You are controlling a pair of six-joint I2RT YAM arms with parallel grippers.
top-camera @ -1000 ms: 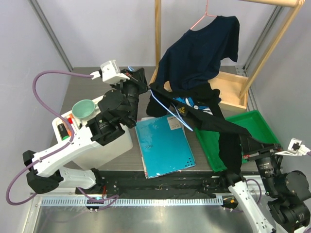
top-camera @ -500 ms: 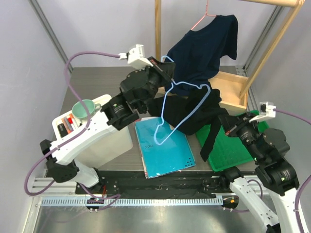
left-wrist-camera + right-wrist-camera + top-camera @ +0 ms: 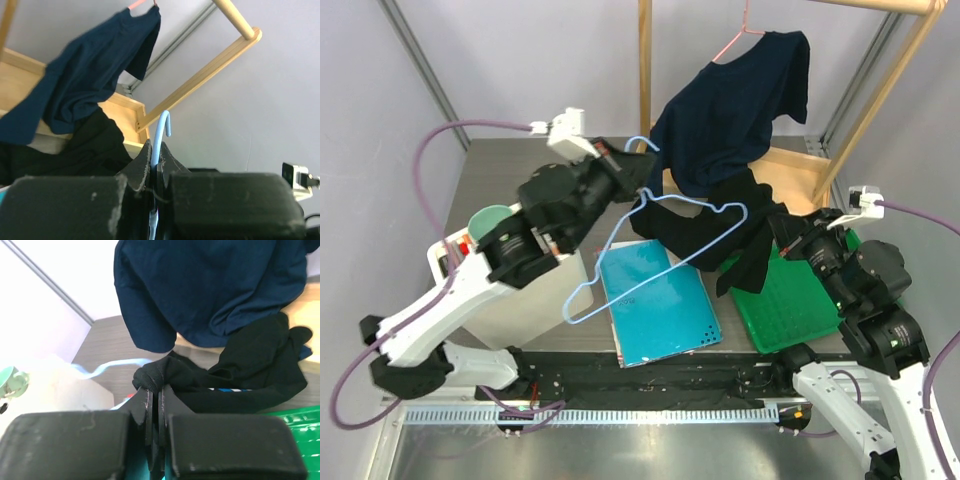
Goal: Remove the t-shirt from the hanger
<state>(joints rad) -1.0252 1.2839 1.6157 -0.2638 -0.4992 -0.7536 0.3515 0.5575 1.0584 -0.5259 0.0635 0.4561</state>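
While aloft, hanger in left claw

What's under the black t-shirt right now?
In the top view, the black t-shirt hangs over the left part of the green tray and the teal notebook's far corner. The blue hanger crosses it; its end sits outside the cloth.

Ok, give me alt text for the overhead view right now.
The left gripper holds a light blue hanger by its neck above the table; the right gripper pinches the black t-shirt hanging free of the hanger. A navy shirt hangs on the rack behind.
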